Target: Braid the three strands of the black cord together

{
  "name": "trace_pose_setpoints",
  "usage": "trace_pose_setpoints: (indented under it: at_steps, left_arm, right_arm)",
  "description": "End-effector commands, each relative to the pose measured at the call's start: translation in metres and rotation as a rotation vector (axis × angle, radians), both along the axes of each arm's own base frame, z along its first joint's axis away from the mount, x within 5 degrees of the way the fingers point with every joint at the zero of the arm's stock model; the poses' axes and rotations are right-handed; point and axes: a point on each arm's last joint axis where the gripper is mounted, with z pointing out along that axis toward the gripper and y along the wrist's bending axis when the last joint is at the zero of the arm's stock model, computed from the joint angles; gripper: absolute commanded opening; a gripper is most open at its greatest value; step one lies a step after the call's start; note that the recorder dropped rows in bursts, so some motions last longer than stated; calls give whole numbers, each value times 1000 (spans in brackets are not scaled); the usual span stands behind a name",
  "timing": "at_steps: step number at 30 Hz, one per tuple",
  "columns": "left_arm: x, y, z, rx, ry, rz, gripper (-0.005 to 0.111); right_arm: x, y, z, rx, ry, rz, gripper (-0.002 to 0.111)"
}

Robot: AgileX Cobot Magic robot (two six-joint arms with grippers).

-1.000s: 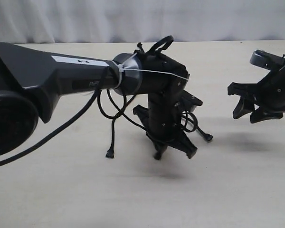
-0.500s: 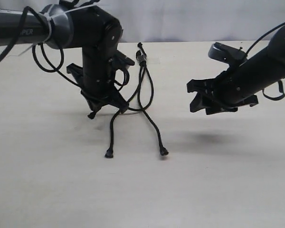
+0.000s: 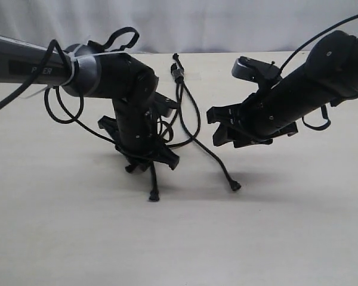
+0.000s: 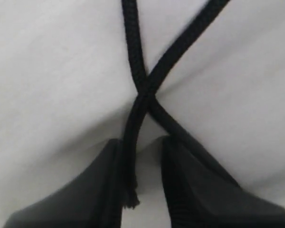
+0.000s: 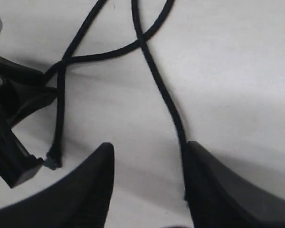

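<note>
Left wrist view shows the left gripper (image 4: 140, 145) with its jaws parted by a narrow gap, clamping nothing. One strand (image 4: 131, 156) lies in that gap against the inner edge of the lower-left finger, its frayed tip (image 4: 130, 202) free near the bottom edge. A second strand (image 4: 131, 38) runs from the top edge, crosses the first at mid-frame and disappears behind the lower-right finger. Both rest on the pale table (image 4: 47, 71).

Right wrist view has the right gripper (image 5: 148, 147) spread wide and empty. A long strand (image 5: 156, 80) runs from the top edge to the tip of the lower-right finger and touches its inner edge. Another ends at lower left, beside the left gripper's dark body.

Exterior view places the left gripper left of centre, pointing down at the table, and the right gripper right of centre, angled toward it and held above the table. The black cord (image 3: 188, 104) lies between them. Its knot (image 3: 179, 72) sits at upper centre, the strands fan downward, and two knobbed ends lie near lower centre, well apart.
</note>
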Motion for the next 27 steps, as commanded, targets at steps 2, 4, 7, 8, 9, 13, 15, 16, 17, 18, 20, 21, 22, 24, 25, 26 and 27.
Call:
trace_pose_setpoints:
  at_steps: [2, 4, 7, 8, 9, 13, 15, 16, 17, 18, 20, 21, 22, 24, 25, 26, 27]
  left_arm:
    - [-15, -38, -9, -182, -5, 53, 27]
    - [-16, -38, -3, -187, -6, 54, 27]
    - [-14, -27, 10, -172, 8, 39, 43]
    - [-13, -23, 15, -171, 10, 36, 50]
    - [-12, -20, 20, -172, 4, 37, 56]
    - [-6, 11, 57, -174, -11, 38, 67]
    - [-2, 30, 75, -163, -43, 51, 66]
    - [0, 41, 85, -154, -69, 65, 66]
    - [3, 53, 95, -150, -94, 85, 66]
    - [6, 75, 110, -151, -129, 132, 66]
    - [7, 92, 122, -165, -154, 178, 66]
    - [6, 95, 127, -179, -159, 184, 66]
    - [5, 98, 131, -196, -160, 183, 66]
    - [3, 99, 138, -248, -151, 172, 66]
    - [2, 98, 140, -270, -146, 168, 66]
    - [1, 98, 142, -283, -148, 168, 66]
    - [1, 98, 143, -287, -150, 167, 66]
  right_arm:
    - [-7, 1, 1, 5, 51, 25, 45]
    - [-8, 1, 1, 1, 56, 30, 45]
    - [-7, 1, 1, -6, 36, 49, 45]
    - [-6, 1, 1, -6, 33, 48, 45]
    - [-6, 0, 0, -7, 31, 46, 45]
    - [-6, 7, -5, -13, 34, 61, 45]
    - [-9, 17, -7, -18, 18, 89, 45]
    - [-10, 25, -9, -22, 9, 106, 45]
    - [-12, 33, -12, -26, -1, 124, 45]
    - [-15, 50, -19, -38, -15, 165, 45]
    - [-16, 63, -28, -75, -20, 211, 45]
    - [-16, 67, -32, -102, -15, 223, 45]
    - [-17, 72, -36, -134, -2, 228, 45]
    - [-18, 80, -43, -202, 0, 240, 45]
    - [-19, 85, -46, -237, -4, 249, 45]
    - [-19, 89, -49, -266, -13, 265, 45]
    - [-20, 94, -51, -280, -17, 275, 45]
